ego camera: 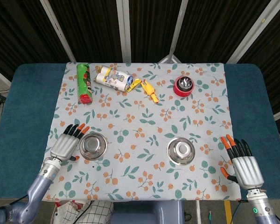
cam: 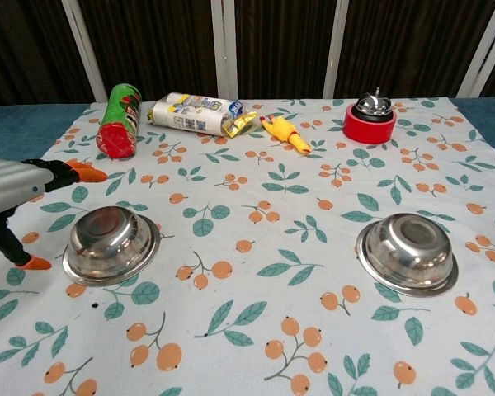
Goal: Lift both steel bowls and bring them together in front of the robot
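Two steel bowls lie upside down on the floral cloth. The left bowl [ego camera: 93,145] [cam: 110,242] has my left hand [ego camera: 66,143] [cam: 21,200] just to its left, fingers spread, thumb [cam: 33,262] low beside the rim, holding nothing. The right bowl [ego camera: 180,150] [cam: 407,252] sits alone. My right hand [ego camera: 242,165] hovers open over the blue table edge, well to the right of that bowl; the chest view does not show it.
Along the far side of the cloth lie a green can [ego camera: 84,83], a white packet [ego camera: 115,78], a yellow toy [ego camera: 150,90] and a red-based bell [ego camera: 184,86]. The blue table [ego camera: 23,102] borders the cloth [ego camera: 144,126] on both sides.
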Robot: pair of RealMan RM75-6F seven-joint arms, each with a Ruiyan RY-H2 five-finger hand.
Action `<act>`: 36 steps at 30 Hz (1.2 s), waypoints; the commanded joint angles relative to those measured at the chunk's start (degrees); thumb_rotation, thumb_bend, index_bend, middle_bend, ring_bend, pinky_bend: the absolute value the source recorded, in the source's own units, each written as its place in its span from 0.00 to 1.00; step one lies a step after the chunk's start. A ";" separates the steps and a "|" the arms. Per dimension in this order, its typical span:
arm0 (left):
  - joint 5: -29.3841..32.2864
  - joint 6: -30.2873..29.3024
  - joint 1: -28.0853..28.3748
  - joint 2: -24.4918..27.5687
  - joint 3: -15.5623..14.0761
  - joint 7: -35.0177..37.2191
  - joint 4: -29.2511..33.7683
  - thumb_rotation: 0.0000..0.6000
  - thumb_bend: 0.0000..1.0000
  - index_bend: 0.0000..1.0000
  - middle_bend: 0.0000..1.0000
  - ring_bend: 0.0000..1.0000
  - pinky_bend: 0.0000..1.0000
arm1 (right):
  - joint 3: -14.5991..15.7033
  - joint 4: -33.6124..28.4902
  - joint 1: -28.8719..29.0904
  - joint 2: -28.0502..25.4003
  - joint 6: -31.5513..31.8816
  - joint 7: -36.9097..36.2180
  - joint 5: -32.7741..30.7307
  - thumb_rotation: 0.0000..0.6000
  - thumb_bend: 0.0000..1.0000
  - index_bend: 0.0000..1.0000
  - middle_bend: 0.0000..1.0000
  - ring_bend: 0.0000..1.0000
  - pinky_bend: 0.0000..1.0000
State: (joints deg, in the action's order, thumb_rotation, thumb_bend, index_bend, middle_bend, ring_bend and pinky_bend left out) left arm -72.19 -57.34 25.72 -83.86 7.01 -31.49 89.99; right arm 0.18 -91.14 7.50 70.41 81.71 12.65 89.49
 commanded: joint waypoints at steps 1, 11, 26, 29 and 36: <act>2.85 2.08 1.89 -2.28 0.71 -1.92 -1.28 1.00 0.08 0.00 0.00 0.00 0.02 | -0.05 0.00 0.01 -0.08 -0.10 -0.18 -0.10 0.87 0.35 0.00 0.00 0.00 0.00; 8.62 1.97 4.81 -5.98 0.64 -8.85 -1.74 1.00 0.10 0.06 0.10 0.01 0.15 | -0.38 0.02 -0.01 -0.62 -0.14 -1.32 -0.34 0.87 0.35 0.00 0.00 0.00 0.00; 12.05 0.92 7.36 -7.58 -0.09 -11.55 -0.84 1.00 0.20 0.40 0.55 0.41 0.57 | -0.24 -0.38 0.07 -0.76 -0.91 -1.10 -0.48 0.87 0.35 0.00 0.00 0.00 0.00; 12.20 0.68 7.73 -7.34 -0.20 -11.46 -0.49 1.00 0.24 0.46 0.61 0.46 0.62 | -0.20 -0.53 0.05 -0.88 -0.98 -1.09 -0.47 0.87 0.35 0.00 0.00 0.00 0.00; 6.15 -2.30 6.57 -4.84 -0.68 -4.51 0.93 1.00 0.31 0.54 0.70 0.53 0.68 | -0.14 -0.16 0.28 -0.69 -1.47 -0.24 -0.38 0.87 0.35 0.00 0.00 0.00 0.00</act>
State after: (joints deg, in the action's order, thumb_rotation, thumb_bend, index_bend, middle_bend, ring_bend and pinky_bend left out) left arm -63.67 -58.41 32.93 -89.93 6.66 -38.60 90.32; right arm 0.06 -91.39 7.74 69.63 80.26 12.29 89.07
